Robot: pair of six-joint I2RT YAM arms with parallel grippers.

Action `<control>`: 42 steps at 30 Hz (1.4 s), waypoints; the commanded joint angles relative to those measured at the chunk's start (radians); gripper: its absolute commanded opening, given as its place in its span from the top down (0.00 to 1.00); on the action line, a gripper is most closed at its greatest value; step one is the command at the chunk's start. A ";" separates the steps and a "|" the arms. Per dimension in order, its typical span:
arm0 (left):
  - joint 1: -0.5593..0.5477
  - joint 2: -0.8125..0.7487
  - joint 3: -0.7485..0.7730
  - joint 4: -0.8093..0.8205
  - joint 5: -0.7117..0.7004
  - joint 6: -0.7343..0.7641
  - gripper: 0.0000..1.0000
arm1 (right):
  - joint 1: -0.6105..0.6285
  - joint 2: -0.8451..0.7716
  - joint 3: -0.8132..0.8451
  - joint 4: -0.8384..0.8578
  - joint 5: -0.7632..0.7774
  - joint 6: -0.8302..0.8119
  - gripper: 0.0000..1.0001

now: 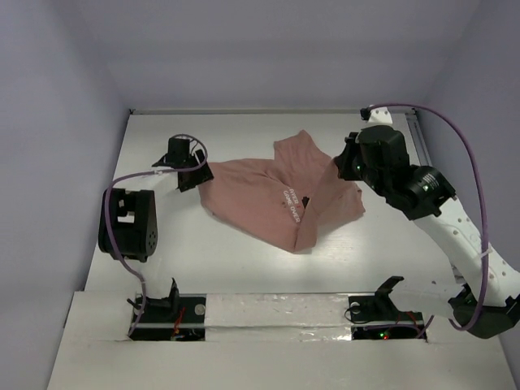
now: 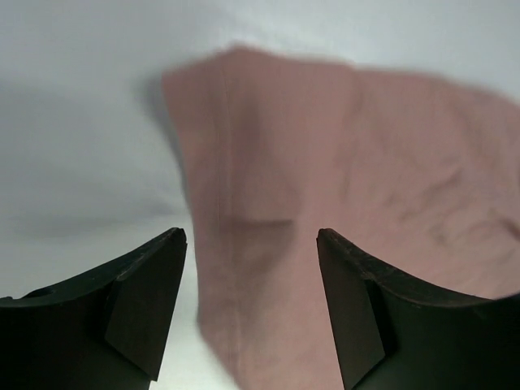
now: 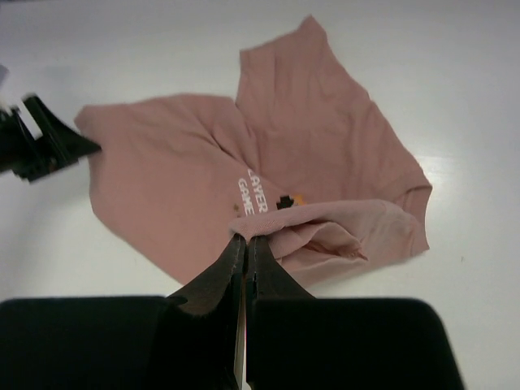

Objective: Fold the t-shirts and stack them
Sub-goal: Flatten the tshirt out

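Right gripper (image 3: 245, 237) was clenched on a raised fold of the t-shirt (image 3: 179, 179). The rumpled, soft dusty-pink cloth lay with its long axis running from there to the left gripper (image 2: 252, 236), which hung released over the opposite edge. A smooth white bench (image 1: 244, 130) lay beneath, with pale walls (image 1: 268, 49) around.

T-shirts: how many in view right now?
1. The pink t-shirt lies crumpled on the table, a fold pinched in the shut right gripper, the open left gripper at its left edge. No second shirt shows; one hidden underneath cannot be ruled out.
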 commanded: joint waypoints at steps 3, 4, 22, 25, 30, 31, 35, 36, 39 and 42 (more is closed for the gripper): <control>0.087 0.088 0.071 0.254 0.104 -0.056 0.37 | -0.005 -0.055 -0.048 -0.008 -0.036 0.059 1.00; 0.087 0.124 0.091 0.256 0.110 -0.050 0.37 | -0.005 -0.058 -0.054 -0.008 -0.041 0.061 1.00; 0.078 0.106 0.284 0.184 0.187 -0.058 1.00 | -0.005 -0.026 0.078 -0.007 0.019 -0.019 1.00; 0.078 -0.079 0.360 0.144 0.201 -0.102 1.00 | -0.005 -0.011 0.237 0.007 0.043 -0.086 1.00; 0.067 -0.269 0.749 -0.007 0.164 -0.139 1.00 | -0.005 -0.011 0.519 0.035 0.037 -0.201 1.00; 0.067 -0.292 0.822 -0.026 0.159 -0.140 1.00 | -0.005 -0.014 0.603 0.041 0.042 -0.217 1.00; 0.078 -0.275 1.150 -0.150 0.143 -0.139 1.00 | -0.005 -0.040 0.739 0.098 0.085 -0.286 1.00; 0.106 -0.264 1.227 -0.163 0.146 -0.139 1.00 | -0.005 -0.049 0.736 0.121 0.102 -0.313 1.00; 0.147 -0.246 1.171 -0.132 0.190 -0.179 1.00 | -0.005 -0.055 0.696 0.188 0.132 -0.355 1.00; 0.184 -0.189 1.123 -0.109 0.259 -0.220 1.00 | -0.005 -0.040 0.626 0.266 0.164 -0.407 1.00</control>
